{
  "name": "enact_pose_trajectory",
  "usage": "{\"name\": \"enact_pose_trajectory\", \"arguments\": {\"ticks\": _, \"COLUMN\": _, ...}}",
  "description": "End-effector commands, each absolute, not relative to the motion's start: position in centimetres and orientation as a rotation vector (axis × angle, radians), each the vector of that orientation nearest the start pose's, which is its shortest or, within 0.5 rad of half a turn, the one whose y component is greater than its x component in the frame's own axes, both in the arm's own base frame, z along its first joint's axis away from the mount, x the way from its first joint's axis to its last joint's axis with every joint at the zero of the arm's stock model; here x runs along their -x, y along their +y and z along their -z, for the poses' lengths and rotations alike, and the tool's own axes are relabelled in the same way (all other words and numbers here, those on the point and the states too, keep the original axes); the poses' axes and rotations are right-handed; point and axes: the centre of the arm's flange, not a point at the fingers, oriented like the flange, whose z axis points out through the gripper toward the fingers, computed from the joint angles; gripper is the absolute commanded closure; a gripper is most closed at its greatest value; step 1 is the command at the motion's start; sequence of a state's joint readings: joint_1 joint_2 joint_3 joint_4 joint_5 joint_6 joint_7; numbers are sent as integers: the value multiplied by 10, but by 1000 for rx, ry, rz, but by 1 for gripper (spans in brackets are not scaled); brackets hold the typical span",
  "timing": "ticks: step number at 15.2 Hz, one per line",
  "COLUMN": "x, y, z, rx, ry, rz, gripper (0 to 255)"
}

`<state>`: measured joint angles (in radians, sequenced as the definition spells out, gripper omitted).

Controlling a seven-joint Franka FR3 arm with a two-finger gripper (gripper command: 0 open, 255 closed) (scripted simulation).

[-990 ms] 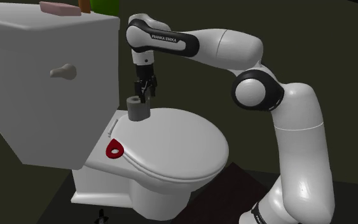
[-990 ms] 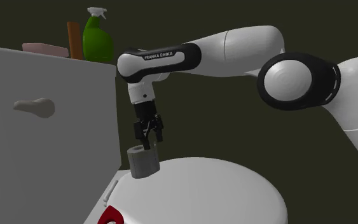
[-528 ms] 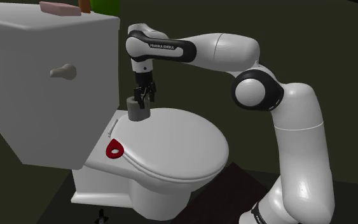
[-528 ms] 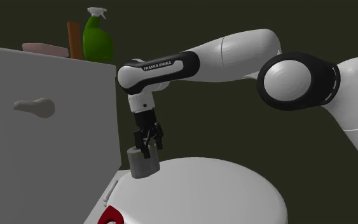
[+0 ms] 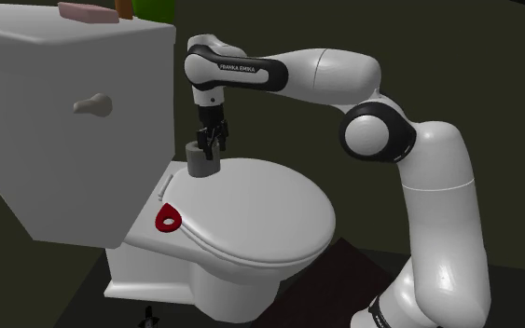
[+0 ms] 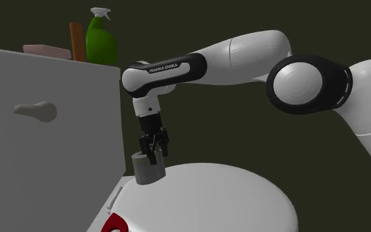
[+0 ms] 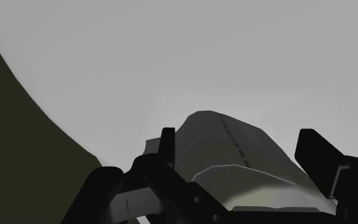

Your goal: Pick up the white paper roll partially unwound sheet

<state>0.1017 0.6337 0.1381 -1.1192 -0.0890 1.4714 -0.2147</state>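
White closed toilet lid point(image 5: 269, 214) carries the short grey paper roll point(image 5: 200, 166) upright; my black claw point(image 5: 211, 144) straddles its top, spread open and gripping nothing, placed, I judge, to pinch it.

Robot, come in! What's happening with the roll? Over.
Gripper open, astride roll. Roll sits on toilet lid. Red ring well clear.

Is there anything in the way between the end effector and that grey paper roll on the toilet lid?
Nothing visible is. The end effector sits right at the top of the grey paper roll, which stands on the closed toilet lid. The small red item lies by the lid's edge, apart from the roll.
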Motion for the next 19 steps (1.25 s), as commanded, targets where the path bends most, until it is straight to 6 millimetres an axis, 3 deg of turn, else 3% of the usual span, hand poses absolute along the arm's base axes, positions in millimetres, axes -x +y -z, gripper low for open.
{"name": "enact_pose_trajectory", "arguments": {"ticks": 1, "x": -689, "y": 131, "z": -425, "rx": 3043, "ry": -684, "rz": -435, "gripper": 255}}
{"name": "enact_pose_trajectory", "arguments": {"ticks": 17, "x": -688, "y": 131, "z": -503, "rx": 3043, "ry": -684, "rz": -435, "gripper": 255}}
{"name": "enact_pose_trajectory", "arguments": {"ticks": 19, "x": -688, "y": 131, "z": -504, "rx": 3043, "ry": -684, "rz": -435, "gripper": 255}}
